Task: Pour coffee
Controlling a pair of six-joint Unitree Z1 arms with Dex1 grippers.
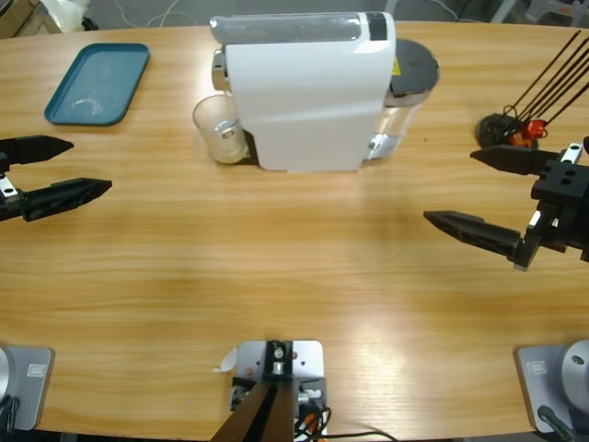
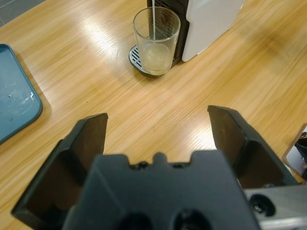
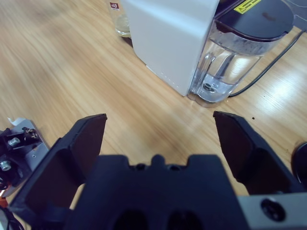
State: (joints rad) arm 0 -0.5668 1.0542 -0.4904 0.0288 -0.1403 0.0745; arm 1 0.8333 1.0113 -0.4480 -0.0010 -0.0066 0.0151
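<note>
Glass [image 2: 156,40] sits on drip tray under spout of white coffee machine [image 1: 308,92], near desk's far edge, left of middle. Thin stream falling; coffee [image 2: 156,56] shallow, pale, at glass bottom. Best now: wait, let fill finish, keep arms clear. Left gripper [image 2: 158,139] spread wide, empty, aimed at glass. Right gripper [image 3: 160,143] likewise wide, empty, near desk's right edge.

table [image 1: 294,276]: wood | on it: white coffee machine [image 1: 304,92], teal tray [image 1: 97,83], reed diffuser [image 1: 506,129]
</note>
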